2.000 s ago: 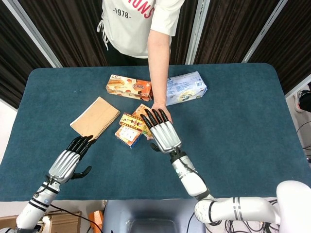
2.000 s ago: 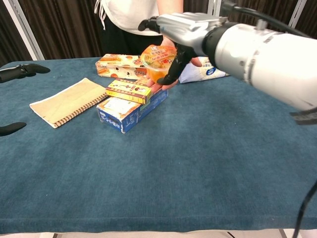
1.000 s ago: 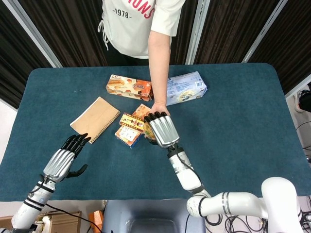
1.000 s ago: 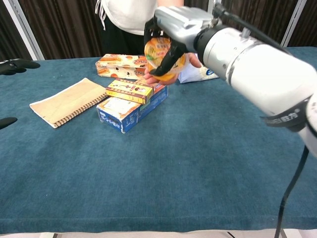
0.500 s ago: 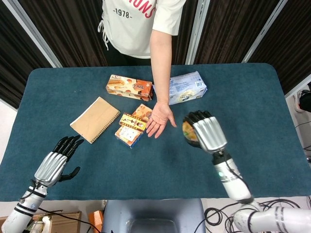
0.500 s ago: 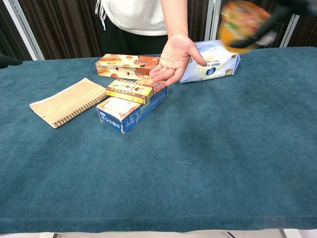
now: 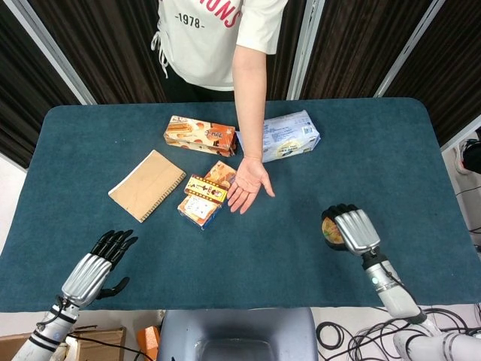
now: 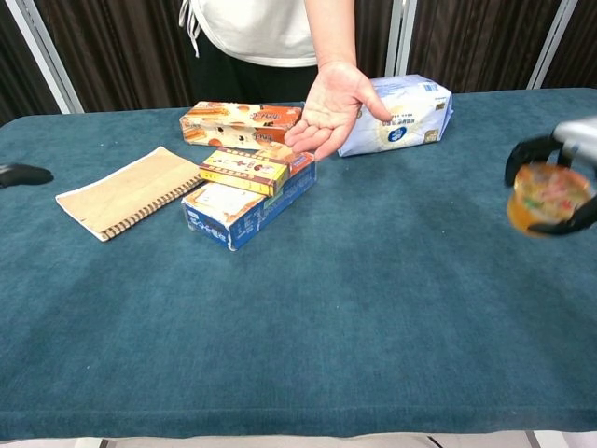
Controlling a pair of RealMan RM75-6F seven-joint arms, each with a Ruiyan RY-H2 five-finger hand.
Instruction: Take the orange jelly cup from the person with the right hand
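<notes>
In the head view, the orange jelly cup is gripped by the right hand over the table's right half — fingers curled round it. The left hand, fingers spread, is seen at the near left corner.

In the chest view, the cup is held above the table, enclosed by dark fingers — well apart from the person's open palm.

Matt, napped teal cloth covers the table; the orange jelly cup looks glossy clear plastic, the right hand brushed silver metal with black fingers, the notebook matt brown paper near the left edge
</notes>
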